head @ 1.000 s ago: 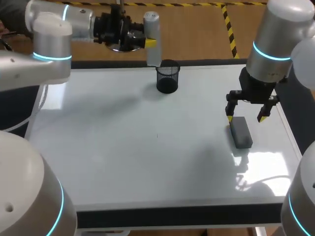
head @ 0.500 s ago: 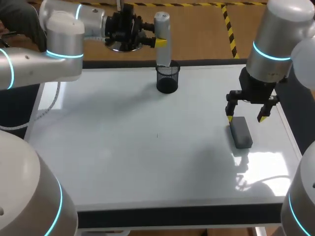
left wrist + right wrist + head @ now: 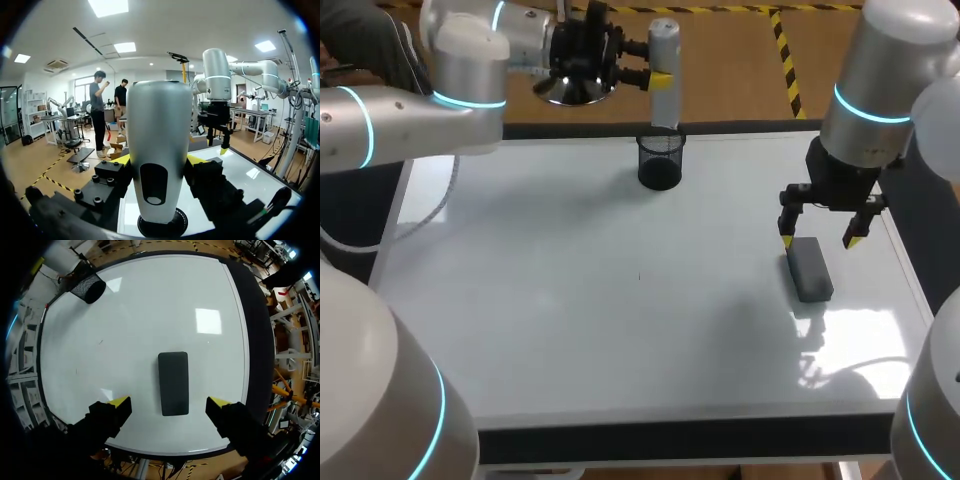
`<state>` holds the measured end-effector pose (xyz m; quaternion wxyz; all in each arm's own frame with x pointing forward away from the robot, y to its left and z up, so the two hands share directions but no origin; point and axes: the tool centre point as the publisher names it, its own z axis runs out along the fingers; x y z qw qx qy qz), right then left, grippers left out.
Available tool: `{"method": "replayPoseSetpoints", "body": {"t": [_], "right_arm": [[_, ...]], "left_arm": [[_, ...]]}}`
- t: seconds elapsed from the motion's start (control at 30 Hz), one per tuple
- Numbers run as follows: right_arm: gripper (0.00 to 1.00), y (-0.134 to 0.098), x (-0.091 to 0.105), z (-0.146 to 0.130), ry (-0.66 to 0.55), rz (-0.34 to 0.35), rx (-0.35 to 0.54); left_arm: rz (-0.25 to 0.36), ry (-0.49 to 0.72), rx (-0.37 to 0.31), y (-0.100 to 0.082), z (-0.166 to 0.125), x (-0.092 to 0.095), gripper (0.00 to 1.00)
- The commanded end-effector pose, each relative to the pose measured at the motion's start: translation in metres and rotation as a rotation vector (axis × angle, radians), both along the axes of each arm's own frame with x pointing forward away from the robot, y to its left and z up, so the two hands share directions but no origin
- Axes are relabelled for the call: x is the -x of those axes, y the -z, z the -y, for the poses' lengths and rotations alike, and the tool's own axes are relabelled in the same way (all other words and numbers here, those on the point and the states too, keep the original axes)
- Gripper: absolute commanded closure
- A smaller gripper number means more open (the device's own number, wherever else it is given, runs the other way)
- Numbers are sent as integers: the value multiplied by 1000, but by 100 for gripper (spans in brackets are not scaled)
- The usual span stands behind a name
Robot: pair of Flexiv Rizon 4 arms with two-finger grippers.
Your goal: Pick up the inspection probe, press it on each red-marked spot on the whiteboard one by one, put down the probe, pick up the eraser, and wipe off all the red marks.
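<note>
The left arm comes in from 10 o'clock in the head view and reaches along the far edge of the whiteboard [image 3: 570,300]. Its left gripper [image 3: 658,82] lies sideways, its 2 yellow-tipped fingers clamped on the inspection probe [image 3: 664,40], a silver-grey cylinder with a rounded top, held upright. The left wrist view shows a yellow tip pressed against each side of the probe's body.

From the board's centre, the probe hangs at 12 o'clock, directly over a black mesh cup [image 3: 661,160] that stands on the board near its far edge. The probe's lower end meets the cup's rim in the head view; whether it dips inside cannot be told. In the left wrist view the cup's round black rim shows right under the probe's lower end.

The right arm comes down from 2 o'clock. Its right gripper [image 3: 817,238] points straight down with the fingers spread wide, at about 3 o'clock from the board's centre. The dark grey eraser [image 3: 810,270] lies flat on the board beneath it. In the right wrist view the eraser sits between the 2 yellow tips, with bare board on either side, neither finger touching it.

A small dark mark [image 3: 640,275] sits near the board's centre.
</note>
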<state>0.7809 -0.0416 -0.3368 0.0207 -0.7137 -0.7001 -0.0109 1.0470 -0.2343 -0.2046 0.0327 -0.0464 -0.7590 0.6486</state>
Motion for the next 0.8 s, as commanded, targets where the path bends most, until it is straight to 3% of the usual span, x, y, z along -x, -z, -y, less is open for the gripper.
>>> {"method": "replayPoseSetpoints", "body": {"t": [0.03, 0.8], "right_arm": [[0, -1, 1, 1, -1, 1, -1], [0, -1, 1, 1, -1, 1, -1]], "left_arm": [[-6, 32, 11, 7, 7, -10, 100], [-30, 28, 0, 24, 0, -5, 100]]}}
